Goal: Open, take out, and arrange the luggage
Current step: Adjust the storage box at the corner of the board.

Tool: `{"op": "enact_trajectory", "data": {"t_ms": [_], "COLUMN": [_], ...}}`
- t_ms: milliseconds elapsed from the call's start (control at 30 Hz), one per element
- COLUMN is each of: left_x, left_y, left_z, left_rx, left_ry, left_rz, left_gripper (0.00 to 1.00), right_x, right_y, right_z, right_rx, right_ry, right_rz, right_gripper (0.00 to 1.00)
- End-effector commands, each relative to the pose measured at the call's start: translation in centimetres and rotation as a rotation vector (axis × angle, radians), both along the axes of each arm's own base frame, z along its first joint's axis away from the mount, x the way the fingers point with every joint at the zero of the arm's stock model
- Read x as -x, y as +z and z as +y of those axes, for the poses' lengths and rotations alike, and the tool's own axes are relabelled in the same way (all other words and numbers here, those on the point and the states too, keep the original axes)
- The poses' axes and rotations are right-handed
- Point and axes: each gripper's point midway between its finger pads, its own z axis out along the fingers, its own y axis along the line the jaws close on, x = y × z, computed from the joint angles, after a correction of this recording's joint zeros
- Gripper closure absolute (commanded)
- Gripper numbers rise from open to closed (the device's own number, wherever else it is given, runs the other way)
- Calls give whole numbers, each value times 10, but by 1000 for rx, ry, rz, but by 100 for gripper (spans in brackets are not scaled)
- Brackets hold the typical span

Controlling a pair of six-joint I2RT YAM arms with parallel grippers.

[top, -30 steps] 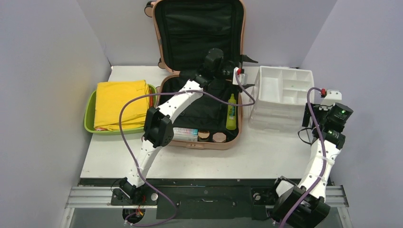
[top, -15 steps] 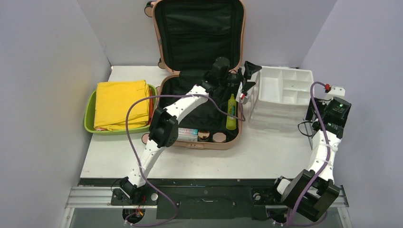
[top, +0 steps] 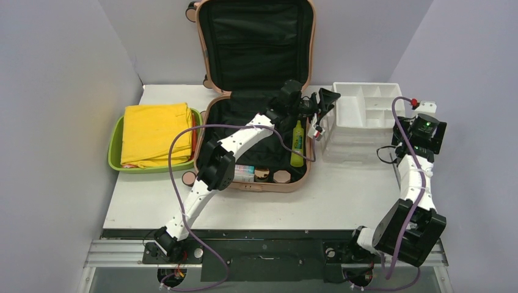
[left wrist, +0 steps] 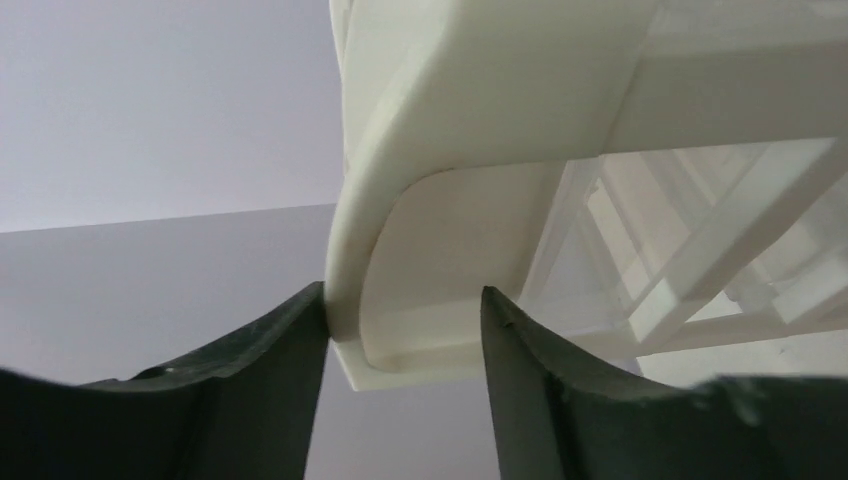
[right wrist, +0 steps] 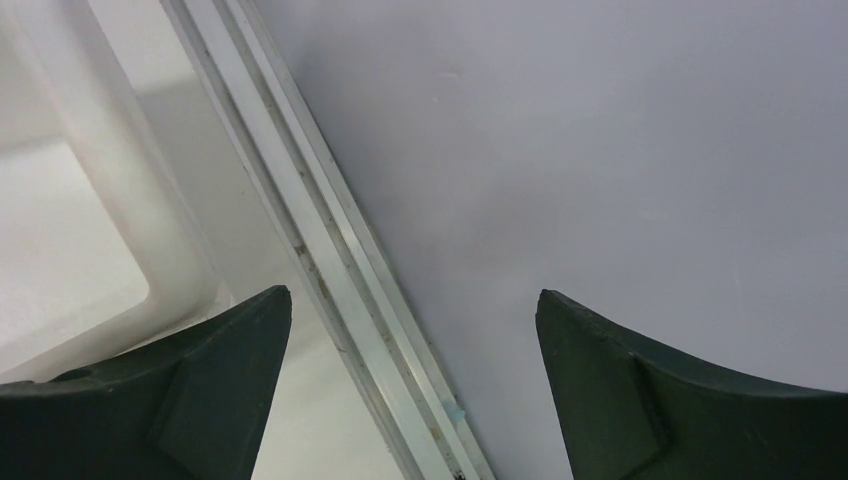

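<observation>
The salmon-pink luggage lies open on the table, with its black-lined lid standing against the back wall. A green bottle, a small box and two small jars lie in it. My left arm reaches across it to the white drawer organizer. My left gripper is at the organizer's left corner. In the left wrist view that gripper has both fingers against the organizer's rounded corner rim. My right gripper is open and empty beside the right wall.
A lime-green tub holding folded yellow cloth sits left of the luggage. In the right wrist view a metal rail runs along the wall's foot, with the organizer's side to its left.
My left gripper has come down a little at the organizer's corner and is closing onto it. My right arm has swung back toward the organizer's right side.
</observation>
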Motion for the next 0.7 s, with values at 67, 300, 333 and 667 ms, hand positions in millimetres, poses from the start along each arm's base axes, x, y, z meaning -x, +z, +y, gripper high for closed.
{"op": "enact_trajectory", "data": {"t_ms": [67,300,333,667], "left_x": [31,43,44,53], "left_y": [37,43,43,42], "left_z": [-15,-19,-20,-30], "left_rx": [66,81,79,94], "left_ry": [-72,-84,-83,-31], "left_rz": [-91,-102,-102,-116], "left_gripper": [89,89,89,100], "right_x": [-37,-58,-60,-36], "right_y": [29,37,39,42], "right_z": [-10,-13,-13,1], "right_rx": [42,40,40,-62], "right_ry": [-6,30,34,90], "right_rz": [-87,-121,-126,-146], "right_gripper": [12,12,12,11]}}
